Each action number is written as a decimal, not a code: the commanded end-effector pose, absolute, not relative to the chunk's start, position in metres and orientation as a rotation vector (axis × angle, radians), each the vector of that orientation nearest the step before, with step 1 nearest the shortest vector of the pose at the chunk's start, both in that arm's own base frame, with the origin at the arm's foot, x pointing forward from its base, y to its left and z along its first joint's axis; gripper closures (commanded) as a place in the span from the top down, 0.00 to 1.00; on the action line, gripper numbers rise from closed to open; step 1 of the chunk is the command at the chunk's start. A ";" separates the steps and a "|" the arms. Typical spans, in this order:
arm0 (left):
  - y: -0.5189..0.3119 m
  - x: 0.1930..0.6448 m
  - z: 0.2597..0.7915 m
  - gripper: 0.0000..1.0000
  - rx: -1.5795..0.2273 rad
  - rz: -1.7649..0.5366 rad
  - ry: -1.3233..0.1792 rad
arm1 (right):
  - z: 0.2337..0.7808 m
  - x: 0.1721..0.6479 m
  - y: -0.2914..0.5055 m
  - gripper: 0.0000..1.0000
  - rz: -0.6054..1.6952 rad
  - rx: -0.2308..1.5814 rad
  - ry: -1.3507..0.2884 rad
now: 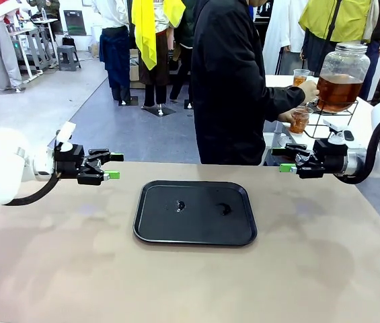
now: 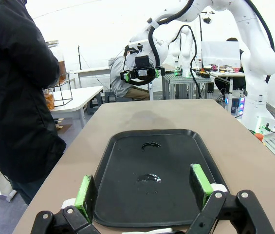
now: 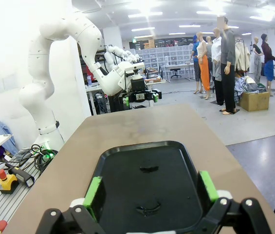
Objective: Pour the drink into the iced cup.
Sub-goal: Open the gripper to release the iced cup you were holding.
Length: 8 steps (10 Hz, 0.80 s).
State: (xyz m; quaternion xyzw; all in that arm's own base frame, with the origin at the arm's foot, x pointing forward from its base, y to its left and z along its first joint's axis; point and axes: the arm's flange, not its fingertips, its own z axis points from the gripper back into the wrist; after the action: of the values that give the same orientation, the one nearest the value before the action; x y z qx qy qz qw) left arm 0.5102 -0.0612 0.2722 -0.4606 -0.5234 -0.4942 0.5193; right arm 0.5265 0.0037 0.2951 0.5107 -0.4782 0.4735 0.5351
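The drink [image 1: 337, 89] is amber liquid in a big glass dispenser jar on a side table at the far right. A person in black [image 1: 233, 87] holds a clear cup [image 1: 299, 121] with amber liquid under its tap. Another cup [image 1: 300, 76] stands behind it. Which of them is the iced cup I cannot tell. My left gripper [image 1: 112, 166] hovers open left of the black tray [image 1: 203, 229], and my right gripper [image 1: 285, 160] hovers open to its right. Both point inward with nothing between their fingers. The left wrist view shows the jar [image 2: 59, 63] and the cup [image 2: 48, 100].
Two small wet marks [image 1: 180, 205] lie on the tray. The tan table [image 1: 75, 269] spreads bare around it. In the wrist views each open gripper [image 2: 143, 187] [image 3: 150, 190] looks over the tray [image 2: 176, 156] [image 3: 127, 195] at the other arm.
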 end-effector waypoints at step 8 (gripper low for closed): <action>-0.061 0.511 0.274 1.00 -1.109 -1.180 -1.252 | 0.297 0.527 0.003 1.00 1.131 1.216 -1.137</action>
State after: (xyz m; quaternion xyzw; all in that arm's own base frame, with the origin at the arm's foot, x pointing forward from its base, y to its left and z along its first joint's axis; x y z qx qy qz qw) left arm 0.5102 -0.0612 0.2722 -0.4606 -0.5234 -0.4942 0.5193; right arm 0.5265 0.0037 0.2951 0.5107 -0.4782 0.4735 0.5351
